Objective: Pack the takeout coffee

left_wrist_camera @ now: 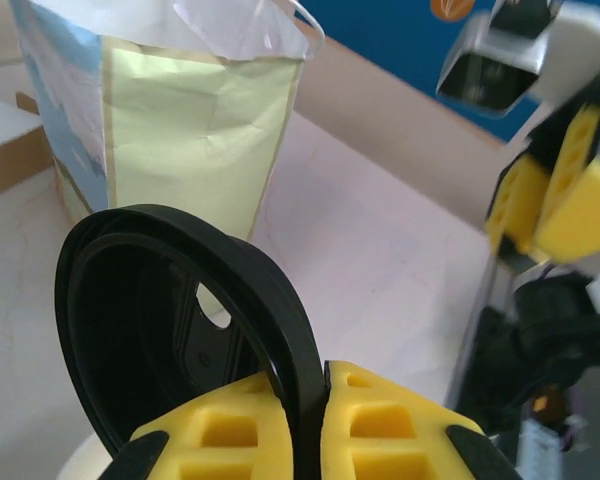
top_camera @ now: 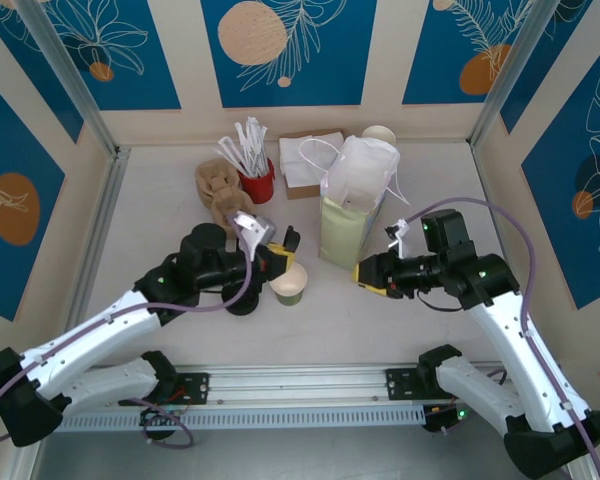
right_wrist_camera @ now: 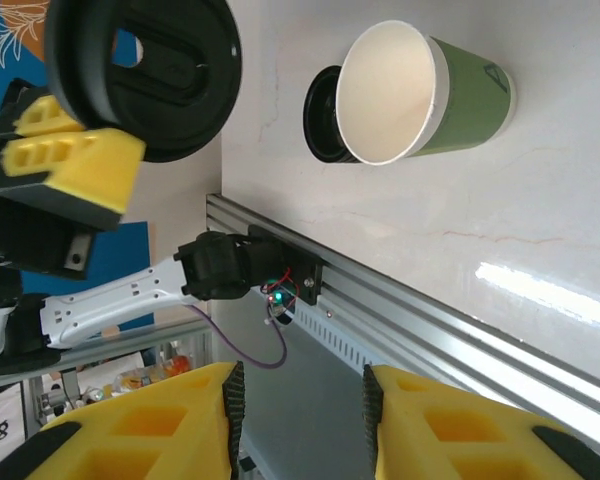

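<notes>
The small paper cup point(top_camera: 289, 284), cream-white inside with a dark olive-green lower band, stands upright and uncovered on the pale table point(top_camera: 330, 330). It is toward the near edge, between the two arms and just off the near left corner of the bag. From the right wrist camera its open mouth point(right_wrist_camera: 385, 95) is plainly empty.

Just behind the cup is the left gripper point(top_camera: 280, 255), its yellow fingers pressed together on the rim of a round black plastic lid point(left_wrist_camera: 180, 310). The lid is held on edge, clear of the cup and not touching it, and the right wrist view shows it point(right_wrist_camera: 145, 70) from its flat side, up in the air.

Beside the cup, on its left, a low black round thing point(top_camera: 242, 300) sits on the table. It looks like a short pile of lids, though I can't make out the layers.

The right gripper point(top_camera: 368, 275) hovers high on the cup's other side, a little apart from it, and points toward it. Its yellow fingers point(right_wrist_camera: 160, 430) are spread with nothing between them.

The pale green paper bag point(top_camera: 345, 235), with white paper bulging from its top, stands upright behind the cup and the right gripper. Further back are a red tub of white cutlery point(top_camera: 257, 185), brown cardboard cup carriers point(top_camera: 217, 190), a brown box of white napkins point(top_camera: 310, 160) and a stack of paper cups point(top_camera: 378, 135).
</notes>
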You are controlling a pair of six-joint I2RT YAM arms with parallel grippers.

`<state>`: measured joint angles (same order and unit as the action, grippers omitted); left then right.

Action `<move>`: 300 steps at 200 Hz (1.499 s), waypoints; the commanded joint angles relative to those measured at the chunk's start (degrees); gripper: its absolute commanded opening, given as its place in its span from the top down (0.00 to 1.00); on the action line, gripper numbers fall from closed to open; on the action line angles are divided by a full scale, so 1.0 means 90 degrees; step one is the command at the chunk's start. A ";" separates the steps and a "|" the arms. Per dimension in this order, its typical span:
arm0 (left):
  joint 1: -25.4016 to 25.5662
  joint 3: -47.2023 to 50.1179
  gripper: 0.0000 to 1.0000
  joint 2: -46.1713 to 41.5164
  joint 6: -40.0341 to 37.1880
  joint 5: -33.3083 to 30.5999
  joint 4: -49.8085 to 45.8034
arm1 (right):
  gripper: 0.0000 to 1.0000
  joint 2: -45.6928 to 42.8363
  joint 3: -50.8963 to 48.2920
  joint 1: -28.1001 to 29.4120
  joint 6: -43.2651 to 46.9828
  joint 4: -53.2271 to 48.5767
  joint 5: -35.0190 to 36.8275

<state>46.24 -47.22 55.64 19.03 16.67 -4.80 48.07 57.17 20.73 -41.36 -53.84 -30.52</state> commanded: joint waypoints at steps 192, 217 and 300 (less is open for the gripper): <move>-0.0976 0.1715 0.89 0.0975 0.4306 0.1890 0.2574 | 0.61 0.0735 -0.1255 0.1632 -0.2218 0.2574 0.1851; -0.0989 0.1751 0.88 0.0994 0.4305 0.1886 0.2577 | 0.61 0.0758 -0.1269 0.1632 -0.2249 0.2598 0.1924; -0.1065 0.1891 0.80 0.1050 0.4352 0.1755 0.2445 | 0.61 0.0883 -0.1266 0.1593 -0.2274 0.2473 0.1956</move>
<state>37.39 -30.63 65.01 58.57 32.14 16.93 55.55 45.82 34.92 -61.12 -30.68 -13.43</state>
